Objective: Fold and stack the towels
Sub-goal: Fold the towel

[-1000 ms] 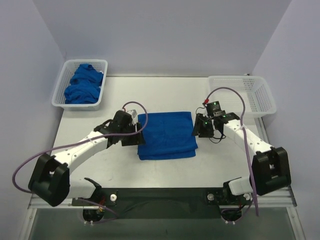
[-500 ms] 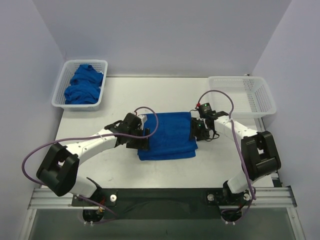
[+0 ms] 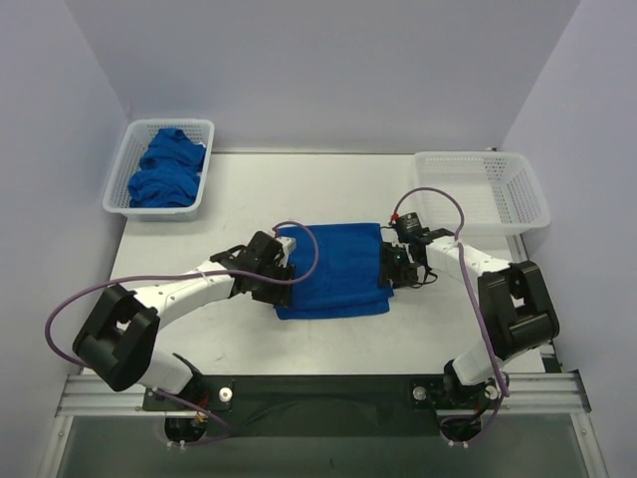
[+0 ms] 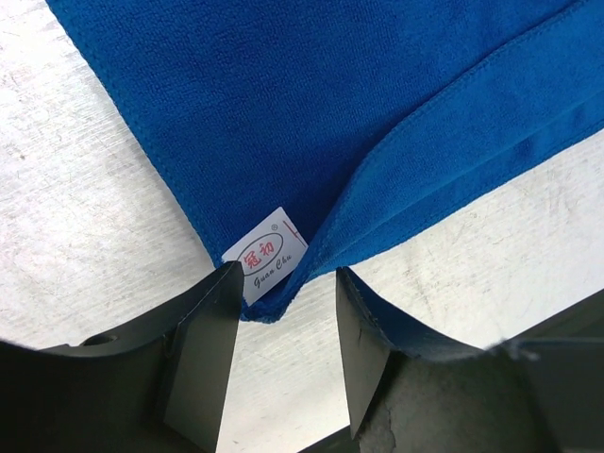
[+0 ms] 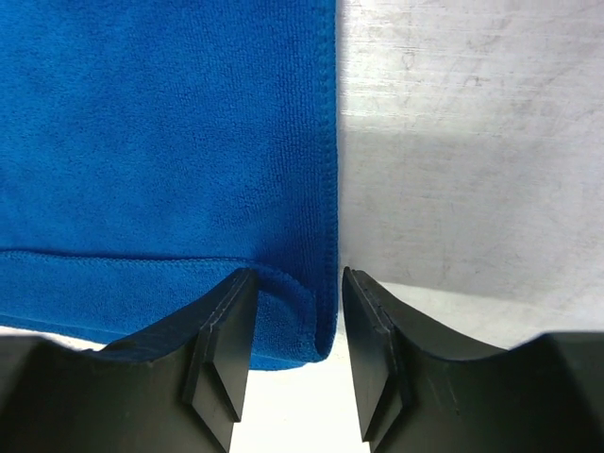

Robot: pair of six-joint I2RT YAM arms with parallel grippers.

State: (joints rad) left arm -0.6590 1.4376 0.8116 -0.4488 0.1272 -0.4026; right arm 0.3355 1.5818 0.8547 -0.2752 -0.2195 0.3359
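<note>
At the middle of the worktop (image 3: pixel 249 194) lies a folded blue towel (image 3: pixel 333 271). Around its near left corner the left gripper (image 4: pixel 286 283) stands with jaws spread, the white tag (image 4: pixel 264 267) just beside one finger. The right gripper (image 5: pixel 294 283) straddles the near right corner, jaws likewise apart. Neither seems to pinch the cloth, though contact is hard to judge. Crumpled towels (image 3: pixel 164 169) fill the far-left basket (image 3: pixel 124 164).

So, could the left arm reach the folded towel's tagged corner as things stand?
Probably yes: the left gripper straddles that corner of the folded towel, jaws open, white tag at their mouth, nothing in the way.
</note>
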